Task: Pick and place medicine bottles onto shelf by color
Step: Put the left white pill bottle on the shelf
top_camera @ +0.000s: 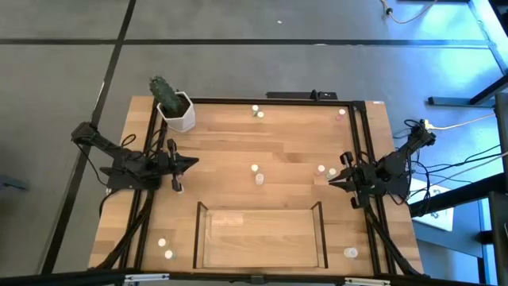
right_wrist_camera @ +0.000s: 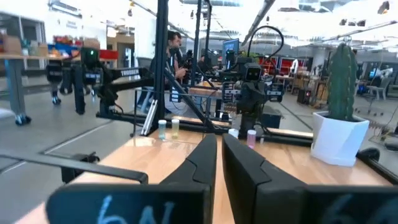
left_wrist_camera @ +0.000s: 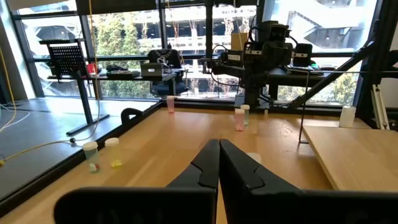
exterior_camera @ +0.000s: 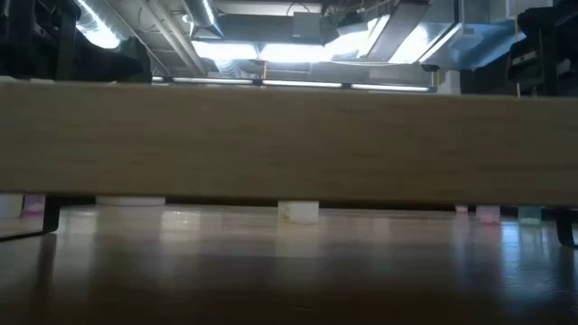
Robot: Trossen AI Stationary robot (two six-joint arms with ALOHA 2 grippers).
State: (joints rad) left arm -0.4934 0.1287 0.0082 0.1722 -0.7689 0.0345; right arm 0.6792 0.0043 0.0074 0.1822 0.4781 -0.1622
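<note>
medicine bottles not yet picked, both arms waiting

medicine bottles, tiny round ones with pale caps, stood scattered on the light-wood tabletop (top_camera: 238, 151): a pair mid-table (top_camera: 257, 175), two by the far edge (top_camera: 257, 112), two at the near left corner (top_camera: 165, 248). the shelf (top_camera: 262, 242), a shallow clear-walled tray with a wood floor, sat at the near edge and looked empty. the left gripper (top_camera: 193, 162) and right gripper (top_camera: 332, 179) hovered at opposite sides, fingers pressed together, holding nothing. sorting seemed not yet begun; the next move would call for opening over one bottle. bottle colours included pink and green, and a wooden wall blocked most of the low view.
</note>
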